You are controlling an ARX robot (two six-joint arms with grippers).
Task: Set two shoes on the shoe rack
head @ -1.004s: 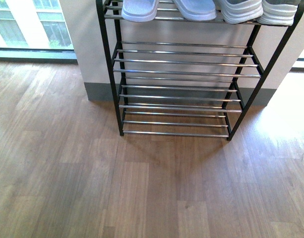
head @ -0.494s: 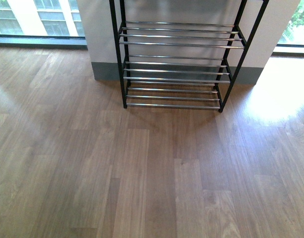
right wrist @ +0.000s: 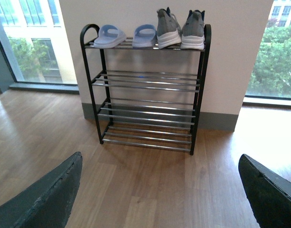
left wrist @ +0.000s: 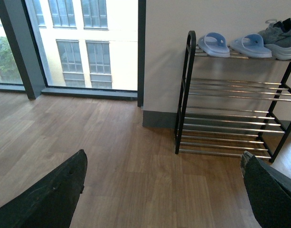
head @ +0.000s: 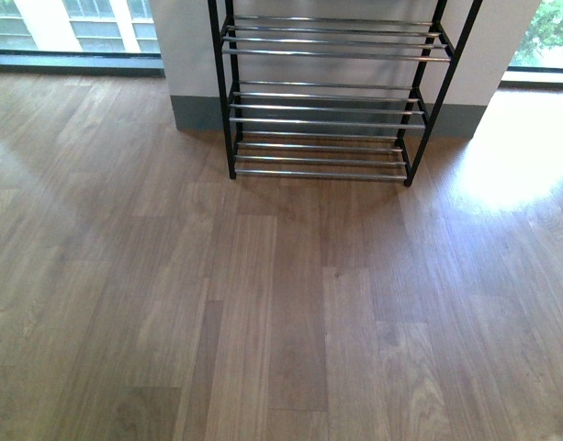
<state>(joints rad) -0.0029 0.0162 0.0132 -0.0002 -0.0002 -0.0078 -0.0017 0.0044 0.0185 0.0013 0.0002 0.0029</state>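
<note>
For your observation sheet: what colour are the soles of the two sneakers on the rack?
White, under grey uppers on the sneakers; clearest in the right wrist view.

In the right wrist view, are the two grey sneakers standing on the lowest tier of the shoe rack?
No, the two grey sneakers stand on the top tier of the shoe rack, beside the light blue slippers.

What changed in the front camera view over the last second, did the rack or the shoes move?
The view changed, not the things. The shoe rack slid up and shrank in the front view, so its top shelf left the frame, consistent with the camera backing away or tilting down. The right wrist view shows the two shoes on the top shelf beside the blue slippers. Both grippers are open and empty.
</note>
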